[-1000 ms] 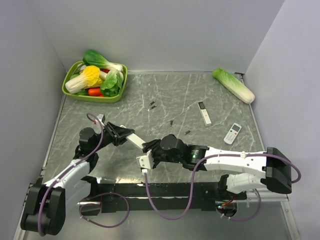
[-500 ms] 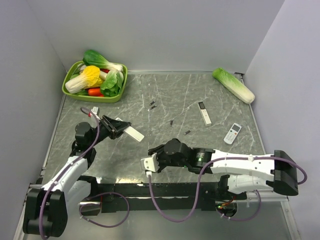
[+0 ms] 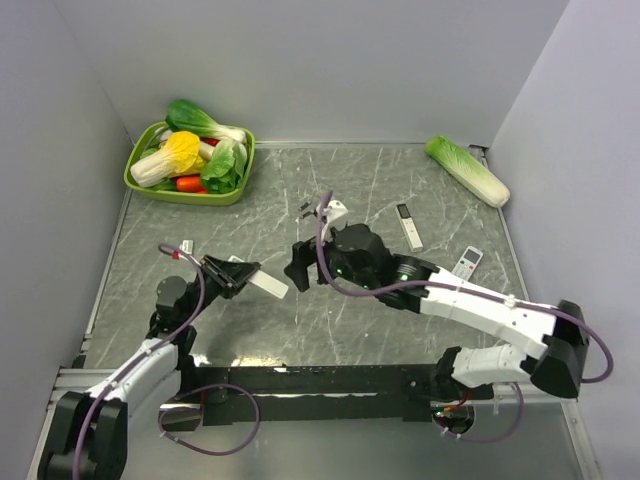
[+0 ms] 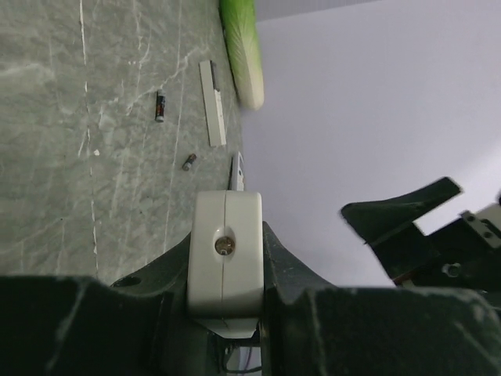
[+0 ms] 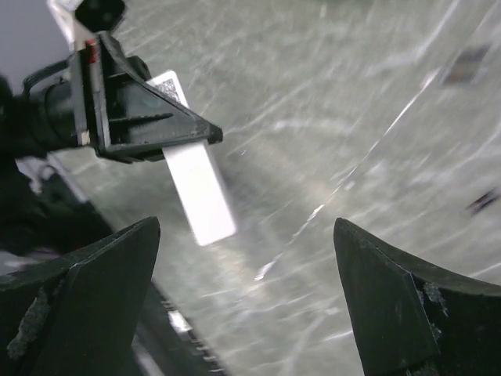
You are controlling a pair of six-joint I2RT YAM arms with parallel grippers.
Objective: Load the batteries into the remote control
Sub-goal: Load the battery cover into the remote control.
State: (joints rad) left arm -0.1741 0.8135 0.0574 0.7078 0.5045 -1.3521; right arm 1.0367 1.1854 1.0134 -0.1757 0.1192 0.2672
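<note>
My left gripper (image 3: 236, 273) is shut on the remote control (image 3: 265, 285), a long slim white bar held off the table at the left. Its butt end (image 4: 226, 215) sits clamped between the jaws of the left gripper (image 4: 227, 236). My right gripper (image 3: 303, 265) hangs open just right of the remote's free end, touching nothing. The right wrist view shows the remote control (image 5: 200, 194) sticking out of the left gripper (image 5: 156, 129), beyond the wide-apart, empty right gripper (image 5: 246, 227). Two small batteries (image 4: 160, 106) (image 4: 189, 162) lie on the table farther right. The remote's battery recess is not in view.
A white remote with a black end (image 3: 409, 226) and a shorter buttoned remote (image 3: 465, 267) lie at the right. A pair of dark cells (image 3: 305, 209) lies mid-table. A green basket of vegetables (image 3: 146, 186) is at the back left, a cabbage (image 3: 466, 170) at the back right.
My right gripper has opened wide and swung up and back from the table's front edge to beside the remote's free end. My left arm has drawn back slightly, still gripping the remote.
</note>
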